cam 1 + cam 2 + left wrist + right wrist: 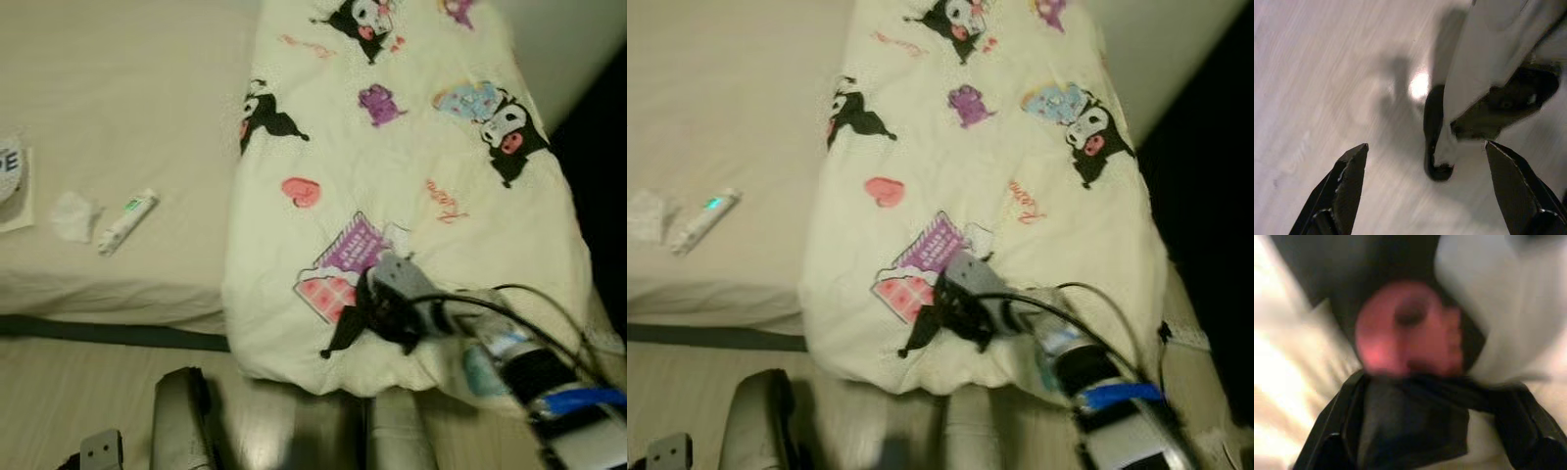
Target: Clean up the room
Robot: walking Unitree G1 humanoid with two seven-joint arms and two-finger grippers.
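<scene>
A cream blanket [392, 166] printed with black, pink and purple cartoon figures lies over the right part of the bed. My right gripper [349, 327] is at its near edge, by the pink and purple print, and presses into the cloth. In the blurred right wrist view its fingers stand apart, open, with dark and pink printed fabric [1410, 333] bunched between them. My left gripper [1426, 144] hangs low over the wooden floor, open, holding nothing. On the bare beige sheet to the left lie a white tube [127, 221] and a crumpled tissue [74, 215].
A round white object on a paper [10, 176] sits at the bed's left edge. The mattress's near edge [108, 294] runs above a dark strip. The wooden floor [59, 392] lies below, with my own legs [181, 421] on it. A dark gap [602, 137] runs along the bed's right side.
</scene>
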